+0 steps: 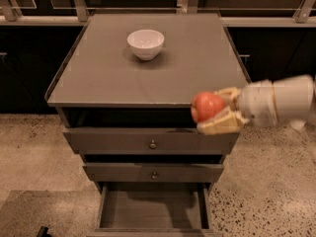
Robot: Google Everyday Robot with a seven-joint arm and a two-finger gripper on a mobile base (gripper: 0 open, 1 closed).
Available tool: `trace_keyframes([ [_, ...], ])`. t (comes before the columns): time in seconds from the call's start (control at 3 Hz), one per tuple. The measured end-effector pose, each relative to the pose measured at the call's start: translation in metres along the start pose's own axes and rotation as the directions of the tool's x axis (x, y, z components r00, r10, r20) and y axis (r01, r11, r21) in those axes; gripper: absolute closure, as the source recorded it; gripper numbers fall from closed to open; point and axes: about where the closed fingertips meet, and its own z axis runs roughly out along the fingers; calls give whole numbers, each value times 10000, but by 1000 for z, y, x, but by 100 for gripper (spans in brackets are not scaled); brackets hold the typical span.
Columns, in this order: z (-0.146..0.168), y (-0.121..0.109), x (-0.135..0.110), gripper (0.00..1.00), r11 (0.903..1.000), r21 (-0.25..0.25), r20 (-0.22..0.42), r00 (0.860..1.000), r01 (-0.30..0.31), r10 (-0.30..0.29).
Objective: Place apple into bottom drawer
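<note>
The red-orange apple [207, 106] is held in my gripper [216, 111], whose cream fingers [221, 125] close around it from the right. The apple hangs in the air just in front of the cabinet's front right edge, level with the top drawer. The bottom drawer [150, 210] is pulled out below, its plain wooden interior open and with nothing in it, down and to the left of the apple. My white arm [276, 102] reaches in from the right.
A white bowl [145, 43] stands on the grey-brown cabinet top [98, 78]. Two knobbed drawers [153, 143] sit above the open one, slightly pulled out. Speckled floor [266, 191] lies around the cabinet; a dark counter and railing run behind.
</note>
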Motion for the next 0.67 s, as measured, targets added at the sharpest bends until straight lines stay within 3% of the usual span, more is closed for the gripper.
trace_keyframes([
  [0.33,34,28,96,100,9851,-454,1140,9788,-1659,1701],
  [0.67,65,53,182,100,9466,-709,1284,9382,-3146,3215],
])
